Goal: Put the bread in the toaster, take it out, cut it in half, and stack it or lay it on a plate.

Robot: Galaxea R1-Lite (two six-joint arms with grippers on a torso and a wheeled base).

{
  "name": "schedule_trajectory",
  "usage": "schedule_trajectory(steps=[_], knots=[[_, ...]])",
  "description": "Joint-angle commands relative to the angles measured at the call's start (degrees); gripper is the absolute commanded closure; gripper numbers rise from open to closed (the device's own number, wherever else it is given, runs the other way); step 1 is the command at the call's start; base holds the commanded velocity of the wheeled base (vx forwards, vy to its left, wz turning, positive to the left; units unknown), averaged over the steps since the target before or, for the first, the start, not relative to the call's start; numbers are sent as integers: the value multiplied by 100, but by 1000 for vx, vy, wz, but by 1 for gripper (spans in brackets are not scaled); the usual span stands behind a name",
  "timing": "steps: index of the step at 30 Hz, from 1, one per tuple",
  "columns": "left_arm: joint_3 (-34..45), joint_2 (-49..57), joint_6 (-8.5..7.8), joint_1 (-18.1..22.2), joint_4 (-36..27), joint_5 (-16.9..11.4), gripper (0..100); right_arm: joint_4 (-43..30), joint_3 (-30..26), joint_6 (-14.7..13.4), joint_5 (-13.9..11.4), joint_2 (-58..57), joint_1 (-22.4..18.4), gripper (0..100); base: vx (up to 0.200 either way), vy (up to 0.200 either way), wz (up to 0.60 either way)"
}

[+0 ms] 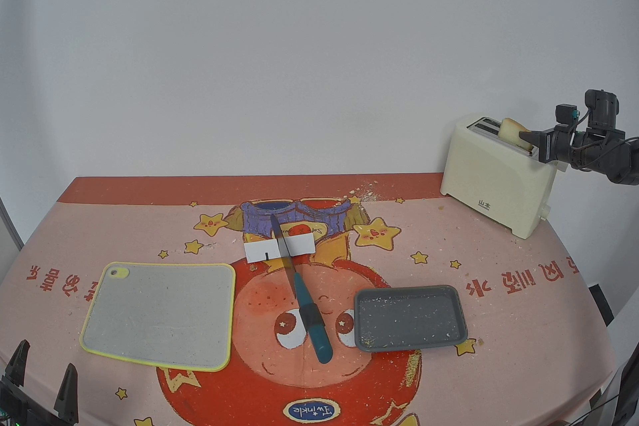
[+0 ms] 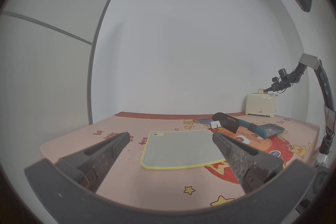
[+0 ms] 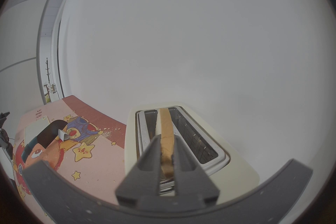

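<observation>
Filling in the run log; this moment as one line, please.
right pincer: shut on bread at toaster slot | left pincer: open, by cutting board | knife, tray: on table

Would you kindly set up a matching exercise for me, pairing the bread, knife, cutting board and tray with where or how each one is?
Things:
1. bread
2. knife
3. cutting board
4. tray

States:
a. lying between cutting board and tray
b. grey, speckled with crumbs
c. upright in the toaster slot, pinched by the right gripper
d. yellow-rimmed

Pairs: 1-c, 2-a, 3-d, 4-b
</observation>
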State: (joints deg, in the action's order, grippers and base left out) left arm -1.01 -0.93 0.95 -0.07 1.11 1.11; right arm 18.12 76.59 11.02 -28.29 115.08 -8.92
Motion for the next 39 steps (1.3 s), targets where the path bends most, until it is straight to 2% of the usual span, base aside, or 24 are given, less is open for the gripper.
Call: schedule_trajectory(steps=[1,14,15,22,28,30,33,35,37,38,39], knots=[[101,93,2,7,3,3,0,-1,-22,5,8,-12,-4,100,0,0,0],[101,93,2,-1,-5,3,0,-98,251,-39,-27,-566,110,100,0,0,0],[101,93,2,-1,-5,3,0,-194,479,-206,-27,-741,180,100,0,0,0],[101,93,2,-1,3,3,0,-722,1393,-865,-18,-1242,295,100,0,0,0],[101,93,2,-1,3,3,0,-845,1226,-944,-9,-1471,286,100,0,0,0],[101,93,2,7,3,3,0,-862,1086,-1093,-18,-1550,303,100,0,0,0],[101,93,2,-1,3,3,0,-818,471,-1665,-1,-1901,532,100,0,0,0],[101,93,2,7,-5,3,0,-810,5,-2192,52,-2200,769,100,0,0,0],[101,93,2,-1,3,3,0,-792,-505,-2816,281,-2534,1077,100,0,0,0],[101,93,2,-1,-5,3,0,-783,-786,-3194,483,-2710,1297,100,0,0,0],[101,93,2,7,-5,3,0,-783,-945,-3440,588,-2798,1446,100,0,0,0]])
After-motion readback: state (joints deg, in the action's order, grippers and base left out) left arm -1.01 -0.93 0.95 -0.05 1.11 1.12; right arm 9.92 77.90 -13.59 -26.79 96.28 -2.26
